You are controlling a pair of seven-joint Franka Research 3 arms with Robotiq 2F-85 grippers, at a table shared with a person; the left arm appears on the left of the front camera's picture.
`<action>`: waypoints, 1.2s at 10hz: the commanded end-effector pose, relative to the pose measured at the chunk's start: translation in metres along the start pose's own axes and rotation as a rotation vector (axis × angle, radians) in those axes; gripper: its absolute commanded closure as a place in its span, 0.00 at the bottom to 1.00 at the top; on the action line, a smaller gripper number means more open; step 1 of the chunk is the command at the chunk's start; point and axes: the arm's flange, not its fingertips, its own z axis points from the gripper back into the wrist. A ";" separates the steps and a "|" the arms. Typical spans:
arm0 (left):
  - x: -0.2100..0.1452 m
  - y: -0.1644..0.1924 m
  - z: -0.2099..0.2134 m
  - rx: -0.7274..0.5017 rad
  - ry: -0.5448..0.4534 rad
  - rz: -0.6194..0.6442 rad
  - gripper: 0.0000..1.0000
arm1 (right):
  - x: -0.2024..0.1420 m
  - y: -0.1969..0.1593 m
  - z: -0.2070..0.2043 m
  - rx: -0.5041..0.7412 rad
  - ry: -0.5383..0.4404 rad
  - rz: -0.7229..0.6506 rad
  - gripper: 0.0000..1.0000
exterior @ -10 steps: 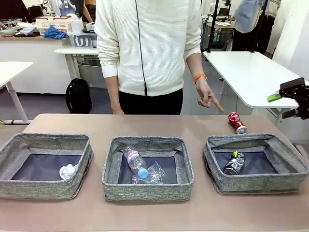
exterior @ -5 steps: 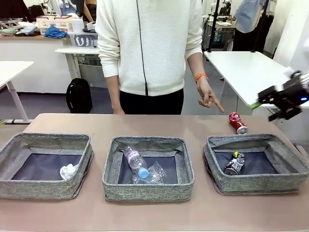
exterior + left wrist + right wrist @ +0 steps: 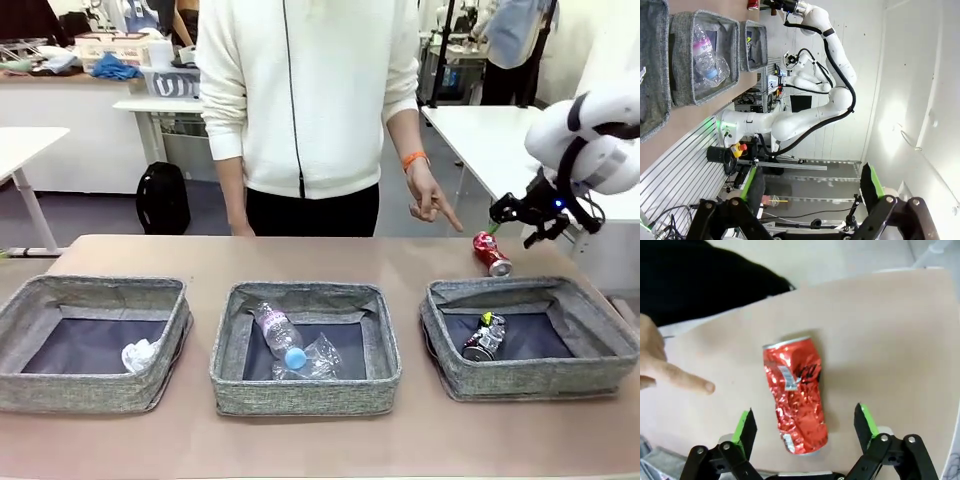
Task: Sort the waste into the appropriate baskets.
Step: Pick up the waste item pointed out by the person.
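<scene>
- We see three grey baskets in a row along the near half of the table: the left basket, the middle basket and the right basket, with narrow strips of bare table between them.
- A wide band of open table runs behind the baskets to the far edge, where a person stands.
- The crushed red can lies on its side on that band, just beyond the far left corner of the right basket, clear of its wall.
- Our right gripper hangs just above the can, the arm curving in from the right; in the wrist view its green pads stand wide apart on either side of the can, touching nothing.
- The person's hand points a finger down at the can from the left.
- The paper wad lies in the left basket, the bottle and plastic cup in the middle, the dark can in the right.
- Our left gripper is wide open, empty, off the table's side.
</scene>
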 end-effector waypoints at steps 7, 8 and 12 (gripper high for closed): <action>-0.002 -0.002 0.000 -0.017 0.004 -0.021 0.00 | -0.018 0.024 -0.041 -0.056 0.117 0.116 0.00; -0.002 -0.002 0.000 -0.017 0.004 -0.021 0.00 | -0.020 0.028 -0.050 -0.108 0.113 0.119 0.00; -0.002 -0.002 0.000 -0.017 0.004 -0.021 0.00 | -0.024 0.033 -0.055 -0.142 0.117 0.142 0.00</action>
